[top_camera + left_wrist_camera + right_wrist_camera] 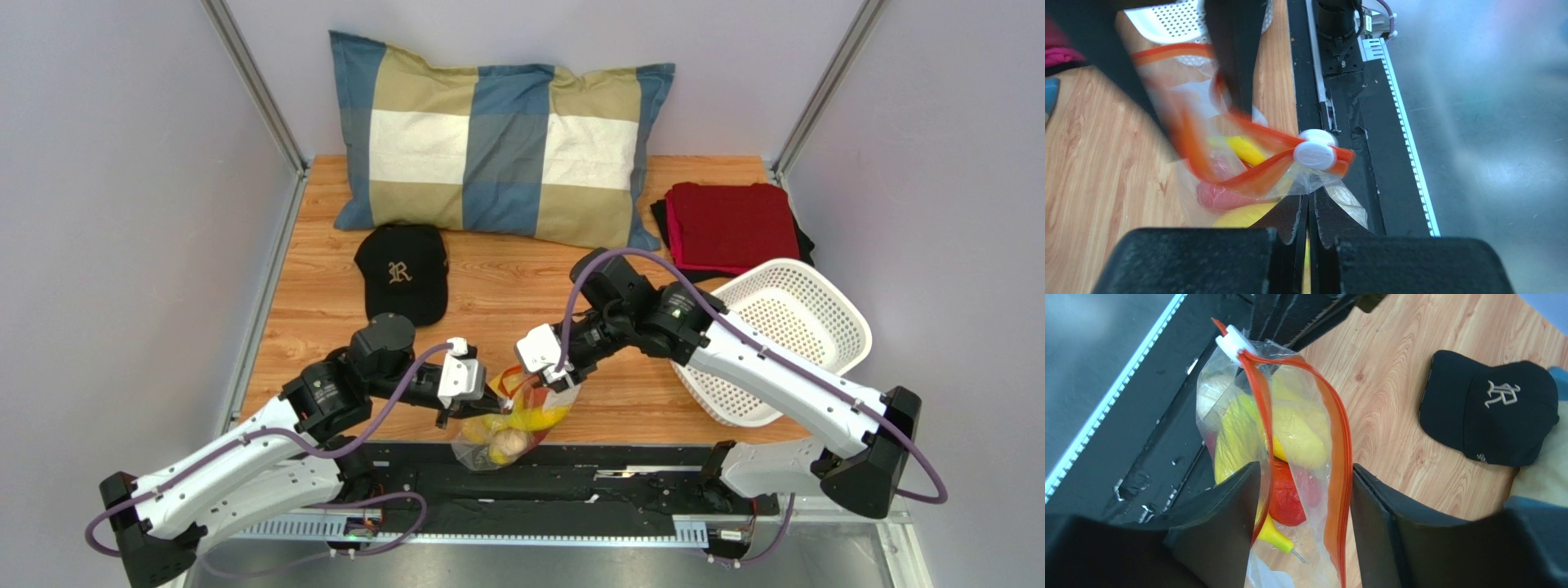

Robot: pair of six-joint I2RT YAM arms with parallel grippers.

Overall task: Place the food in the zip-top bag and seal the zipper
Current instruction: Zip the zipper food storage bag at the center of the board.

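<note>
L tool [1309, 211] clenched on corner of zip-top bag [510, 431] under slider [1316, 153] to hold it in air near desk [515, 294] edge w/ food [1300, 438] inside; R tool [1304, 473], released, straddles unsealed zipper [1341, 447].

We found zip-top bag [1223, 165] far side blurred in left wrist view; overhead, food [507, 431] was too small to sort.

One bag [509, 423], one cap [402, 272], one basket [846, 321]
</note>
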